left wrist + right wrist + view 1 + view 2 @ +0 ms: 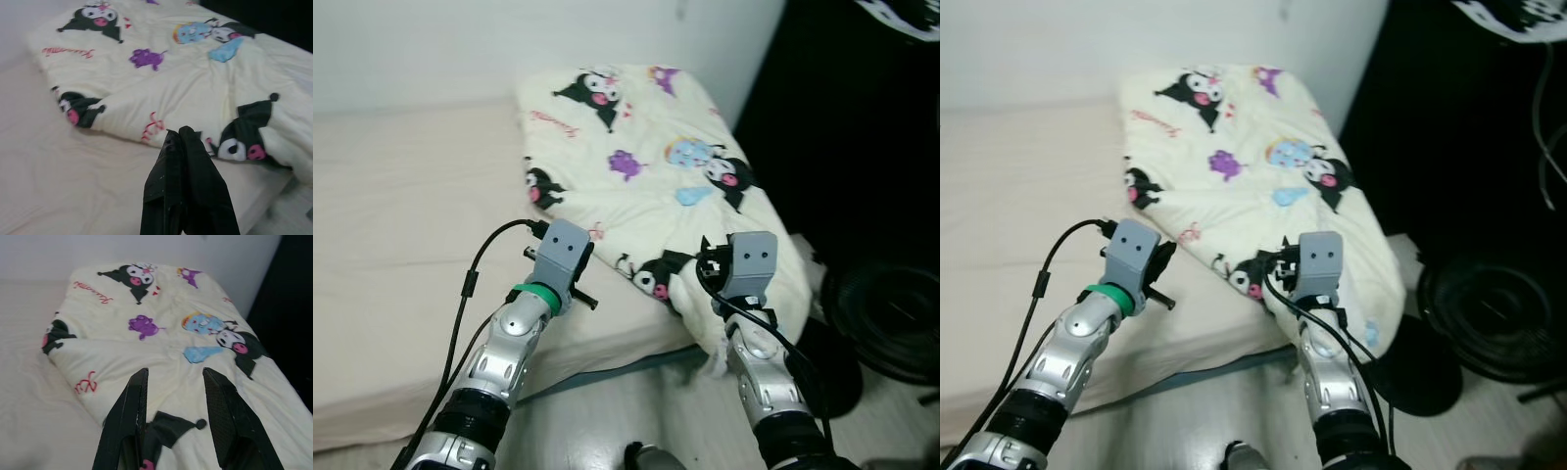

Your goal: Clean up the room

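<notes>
A bare cream mattress [401, 215] fills the left of the scene, its near edge above a pale floor [607, 421]. The left gripper [182, 139] hangs over that sheet just beside the folded quilt's near edge, its two black fingers [195, 161] pressed together with nothing between them. To its right lies the cartoon-print quilt [646, 166], cream with black-and-pink characters, a purple figure and blue patches, folded into a thick pad on the bed's right end; its near corner droops over the mattress edge toward the floor. The right gripper [173, 374] hovers above that drooping corner, fingers spread wide apart and empty, a black character print showing between them. From the head views both grippers' fingers are only partly hidden behind their grey wrist housings. Further right, a dark round fan [891, 313] sits on the floor, cut off by the frame, and the space above it is too dark to make out.
</notes>
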